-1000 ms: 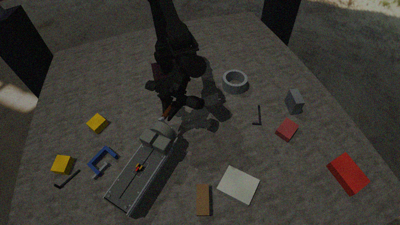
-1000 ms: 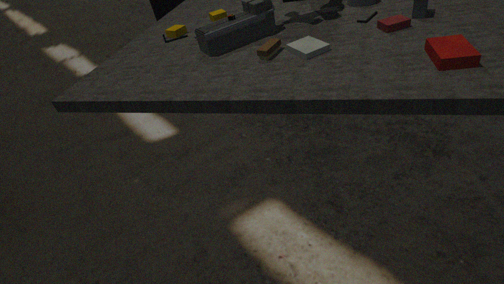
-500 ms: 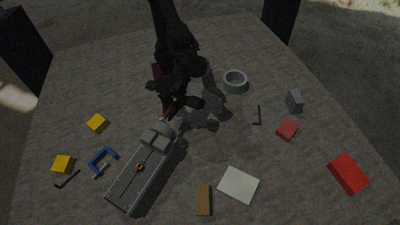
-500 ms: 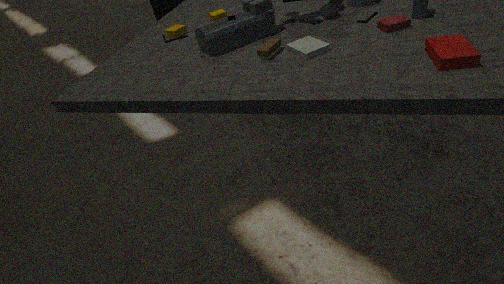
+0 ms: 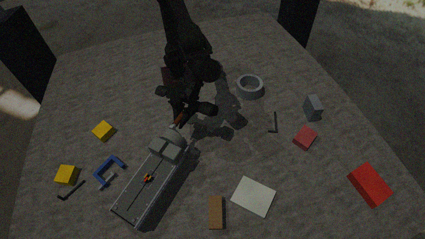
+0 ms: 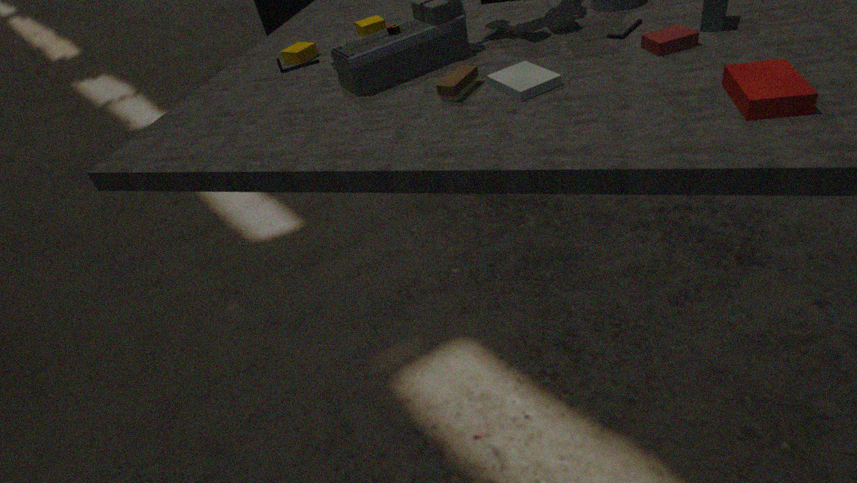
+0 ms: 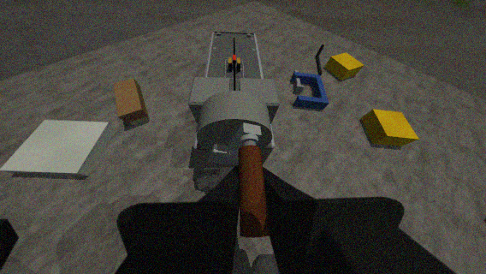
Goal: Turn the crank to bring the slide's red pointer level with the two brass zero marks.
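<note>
The machine is a long grey box (image 5: 137, 212) (image 6: 401, 63) (image 7: 248, 47) with a slotted top and a round grey crank housing (image 5: 173, 137) (image 7: 233, 104) at its end nearest my arm. My gripper (image 5: 179, 119) (image 7: 247, 169) is shut on the brown crank handle (image 7: 251, 197), which sticks out from the housing toward me. The red pointer (image 5: 146, 179) (image 7: 234, 57) sits at the slot between the two brass marks, seen as a left mark (image 7: 229, 61) and a right mark (image 7: 239, 61) in the wrist view. The pointer appears slightly beyond them, away from the crank; exact alignment is too small to tell.
A blue bracket (image 5: 98, 173) (image 7: 322, 90) and two yellow blocks (image 5: 103, 130) (image 5: 66, 174) lie beside the machine. On its other side are a brown block (image 5: 215, 212) (image 7: 128, 99), a white slab (image 5: 253, 196) (image 7: 57, 145), red blocks (image 5: 304, 137) (image 5: 370, 184) and a grey ring (image 5: 251, 94).
</note>
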